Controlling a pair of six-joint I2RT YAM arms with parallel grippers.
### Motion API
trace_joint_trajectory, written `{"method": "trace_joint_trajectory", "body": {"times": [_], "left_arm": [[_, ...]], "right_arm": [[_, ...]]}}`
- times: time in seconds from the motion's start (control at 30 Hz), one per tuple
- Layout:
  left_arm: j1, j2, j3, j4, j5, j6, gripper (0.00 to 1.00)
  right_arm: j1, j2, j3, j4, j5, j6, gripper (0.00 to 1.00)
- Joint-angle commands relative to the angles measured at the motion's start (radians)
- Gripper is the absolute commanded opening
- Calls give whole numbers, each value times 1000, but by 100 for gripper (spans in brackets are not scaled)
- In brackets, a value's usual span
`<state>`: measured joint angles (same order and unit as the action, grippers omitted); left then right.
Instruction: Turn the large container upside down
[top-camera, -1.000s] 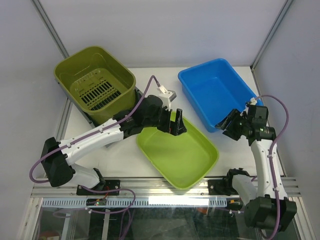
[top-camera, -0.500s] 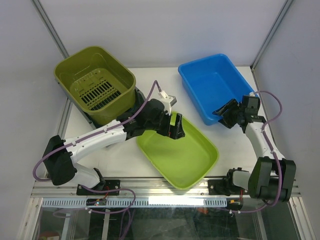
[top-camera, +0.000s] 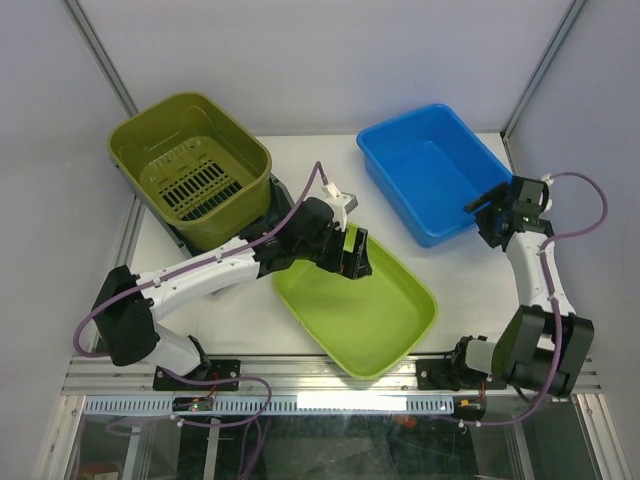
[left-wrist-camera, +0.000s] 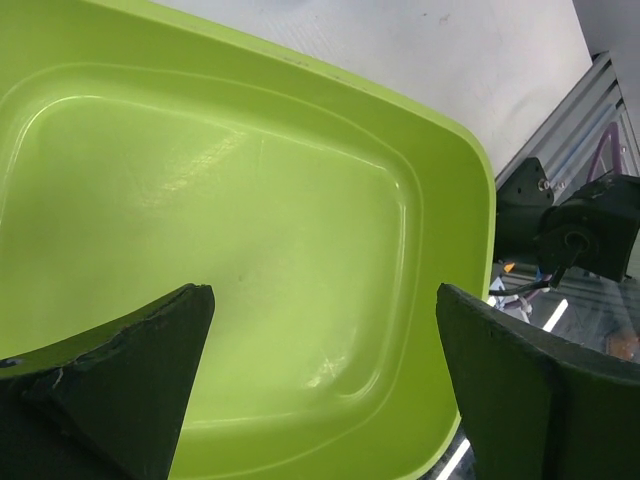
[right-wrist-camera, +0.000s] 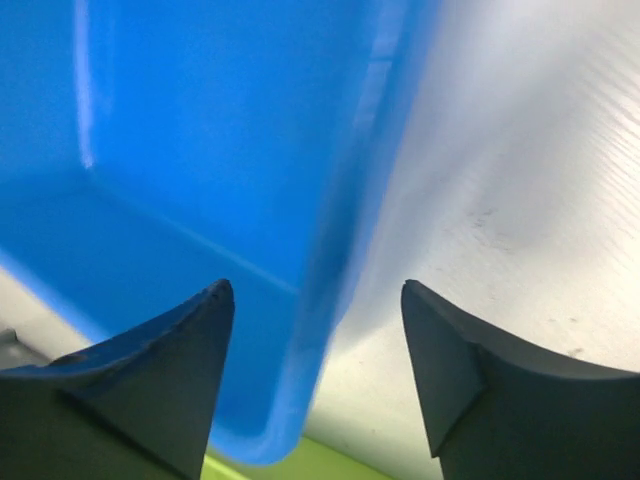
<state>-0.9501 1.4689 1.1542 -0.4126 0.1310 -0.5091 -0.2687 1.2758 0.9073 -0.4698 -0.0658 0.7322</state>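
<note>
Lime tray (top-camera: 365, 310) (left-wrist-camera: 300, 190) sits upright, opening up, at the near middle of the table (top-camera: 305, 170), turned diagonally, its near corner right at the front rail (top-camera: 300, 372). Inside looks bare and glossy.

Left gripper (top-camera: 350, 255) (left-wrist-camera: 320, 300) is over the tray's far-left rim with its fingers (left-wrist-camera: 130, 370) spread wide. In the left wrist view the tray interior fills the gap between them. Cannot tell if either finger touches the rim.

Blue tub (top-camera: 430, 175) (right-wrist-camera: 190, 150) is upright at the far right, apart from the lime tray. Right gripper (top-camera: 492, 208) (right-wrist-camera: 315, 290) is at the tub's right-hand rim. In the right wrist view its fingers (right-wrist-camera: 150, 380) are apart and straddle the tub wall, one over the blue inside, one over the white table. Contact with the wall cannot be told.

Olive bin (top-camera: 190, 160), deep with a slotted floor, stands upright at the far left corner on a dark base. The left arm runs just in front of it.
</note>
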Motion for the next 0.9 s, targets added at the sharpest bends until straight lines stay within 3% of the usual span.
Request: {"method": "trace_joint_trajectory", "body": {"times": [0.0,0.13,0.27,0.47,0.57,0.77,0.87], "left_arm": [[2,-26,74,28,2,24,99],[39,-79,106,17,4,1,99],[48,-148,146,-23,-62,-23,99],[49,-253,141,-60,-151,-40,99],[50,-261,137,-77,-164,-34,99],[50,-270,123,-83,-156,-42,99],[50,-275,119,-86,-146,-36,99]], "right_arm": [[142,-133,117,30,75,-151,74],[394,-88,208,66,69,-199,74],[574,132,377,57,76,-239,74],[653,482,693,27,-2,-265,58],[672,644,856,-20,11,-270,56],[669,938,1197,-189,209,-258,55],[647,993,1259,-206,305,-173,56]]}}
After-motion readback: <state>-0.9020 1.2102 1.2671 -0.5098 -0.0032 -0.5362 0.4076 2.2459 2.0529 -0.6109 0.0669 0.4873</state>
